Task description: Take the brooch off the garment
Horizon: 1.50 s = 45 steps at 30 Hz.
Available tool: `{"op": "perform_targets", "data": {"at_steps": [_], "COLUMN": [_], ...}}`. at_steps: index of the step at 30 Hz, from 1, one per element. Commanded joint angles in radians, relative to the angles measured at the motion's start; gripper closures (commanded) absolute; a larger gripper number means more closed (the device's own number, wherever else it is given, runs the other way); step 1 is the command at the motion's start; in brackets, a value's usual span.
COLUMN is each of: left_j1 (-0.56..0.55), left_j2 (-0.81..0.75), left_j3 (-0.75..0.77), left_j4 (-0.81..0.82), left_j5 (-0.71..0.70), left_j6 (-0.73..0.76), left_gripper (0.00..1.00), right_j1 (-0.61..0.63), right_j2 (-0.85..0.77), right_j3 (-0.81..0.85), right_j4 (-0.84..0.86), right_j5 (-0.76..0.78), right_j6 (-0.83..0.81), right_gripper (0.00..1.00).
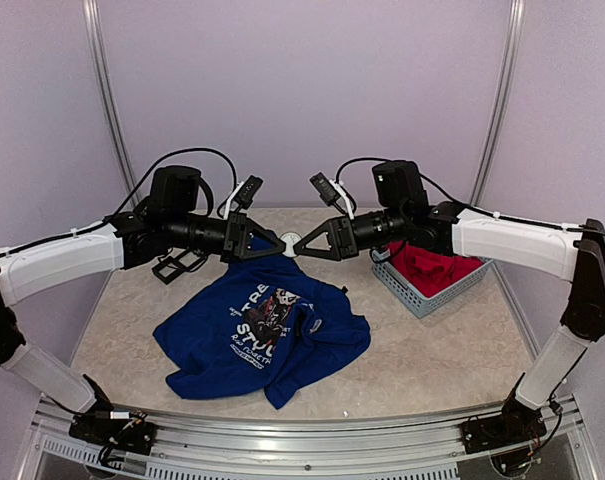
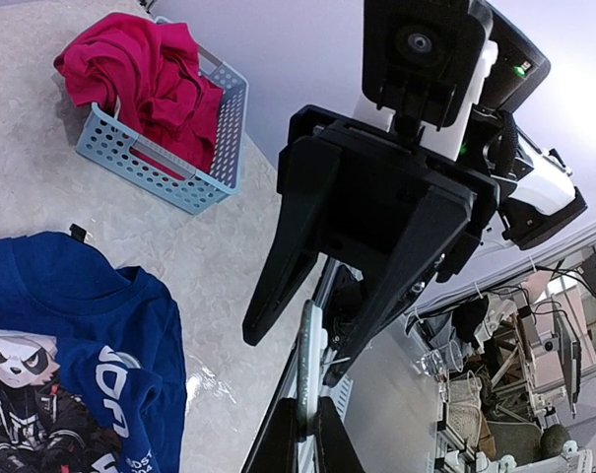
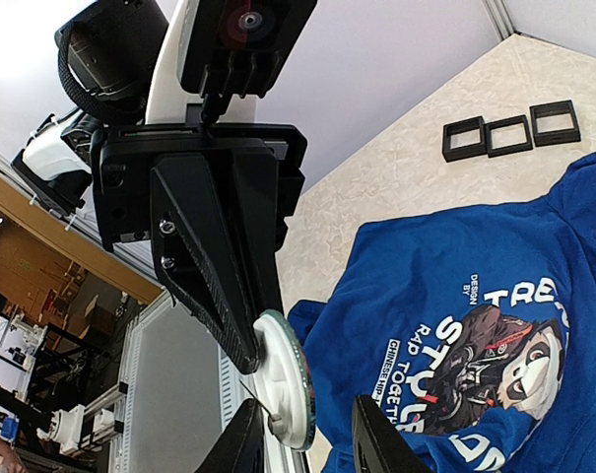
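Observation:
The blue T-shirt garment [image 1: 262, 335] [image 3: 455, 296] [image 2: 71, 335] lies crumpled on the table with its print facing up. The round brooch [image 1: 290, 240] [image 3: 283, 379] [image 2: 312, 365], with a white back and a pin, hangs in the air above the shirt's far edge, off the cloth. My left gripper [image 1: 278, 245] [image 2: 307, 414] is shut on its rim. My right gripper [image 1: 304, 245] [image 3: 307, 434] faces it from the other side. Its fingers [image 3: 376, 434] straddle the brooch's lower part, and a gap shows on one side.
A pale blue basket [image 1: 422, 298] [image 2: 169, 177] holding a red garment [image 1: 432, 265] stands at the right rear. Black square frames [image 1: 177, 265] [image 3: 514, 133] lie at the left rear. Both arms meet over the table's middle rear.

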Motion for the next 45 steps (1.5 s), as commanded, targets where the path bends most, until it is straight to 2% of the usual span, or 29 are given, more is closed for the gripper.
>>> {"op": "perform_targets", "data": {"at_steps": [1, 10, 29, 37, 45], "left_j1": [-0.011, -0.018, -0.026, -0.028, -0.031], "left_j2": [-0.018, -0.017, -0.008, -0.004, -0.006], "left_j3": [-0.009, 0.000, 0.029, 0.040, 0.042], "left_j4": [-0.004, -0.019, -0.048, -0.059, -0.064], "left_j5": [0.005, 0.000, -0.005, -0.003, -0.009], "left_j6": [0.002, 0.011, 0.032, 0.039, 0.044], "left_gripper": [1.00, 1.00, 1.00, 1.00, 1.00], "right_j1": [0.011, 0.011, 0.011, 0.011, 0.010], "right_j2": [0.024, 0.037, 0.096, 0.139, 0.151], "right_j3": [0.028, 0.034, 0.075, 0.116, 0.130], "right_j4": [0.014, 0.023, -0.030, -0.097, -0.155], "right_j5": [-0.001, 0.000, 0.026, 0.030, 0.115], "right_j6": [0.005, 0.018, 0.069, 0.062, 0.082], "right_gripper": [0.72, 0.81, 0.90, 0.92, 0.91]}}
